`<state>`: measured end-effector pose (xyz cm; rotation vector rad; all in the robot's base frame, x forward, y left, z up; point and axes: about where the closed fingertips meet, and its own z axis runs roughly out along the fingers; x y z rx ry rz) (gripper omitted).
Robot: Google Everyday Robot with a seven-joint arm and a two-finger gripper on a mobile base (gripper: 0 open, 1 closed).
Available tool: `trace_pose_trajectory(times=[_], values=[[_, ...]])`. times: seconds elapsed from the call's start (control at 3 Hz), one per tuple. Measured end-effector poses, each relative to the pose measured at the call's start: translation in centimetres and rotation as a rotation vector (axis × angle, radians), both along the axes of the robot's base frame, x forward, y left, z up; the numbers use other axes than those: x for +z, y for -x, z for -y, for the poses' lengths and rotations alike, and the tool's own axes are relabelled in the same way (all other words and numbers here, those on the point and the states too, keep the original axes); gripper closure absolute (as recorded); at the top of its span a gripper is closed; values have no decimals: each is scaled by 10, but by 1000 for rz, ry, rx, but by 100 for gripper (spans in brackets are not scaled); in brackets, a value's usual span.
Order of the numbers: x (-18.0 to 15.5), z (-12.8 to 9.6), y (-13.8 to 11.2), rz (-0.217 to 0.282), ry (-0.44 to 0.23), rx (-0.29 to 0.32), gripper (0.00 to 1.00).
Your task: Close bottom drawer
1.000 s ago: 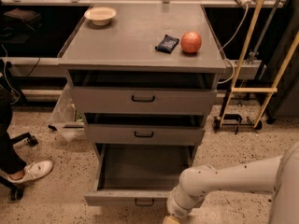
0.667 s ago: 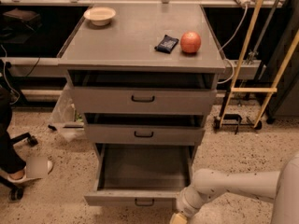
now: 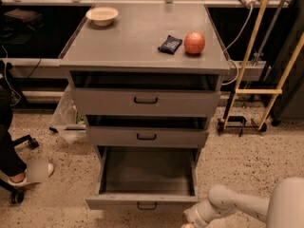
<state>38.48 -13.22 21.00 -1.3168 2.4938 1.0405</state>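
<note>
The bottom drawer (image 3: 142,201) is the lowest of three grey drawers and stands pulled far out, its deep box empty, with a small black bar handle (image 3: 147,206) on its front. My white arm comes in from the bottom right. My gripper (image 3: 189,222) is at the lower edge of the view, just below the drawer front's right end, mostly cut off by the frame edge.
The middle drawer (image 3: 146,137) and top drawer (image 3: 145,101) are slightly open. On the cabinet top lie a bowl (image 3: 102,15), a dark packet (image 3: 170,44) and a red apple (image 3: 194,42). A person's leg and shoe (image 3: 28,172) are at left. A yellow-framed stand (image 3: 259,91) is at right.
My arm has drawn back to the right and lower in the view, so the gripper now sits at the frame's bottom edge. The drawer has not moved.
</note>
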Motion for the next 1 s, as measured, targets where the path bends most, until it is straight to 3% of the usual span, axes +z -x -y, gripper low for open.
trace_pose_trajectory(times=[0.33, 1.0], values=[[1, 0, 0, 0, 0, 1, 0], [-37, -14, -44, -23, 38, 68, 0]])
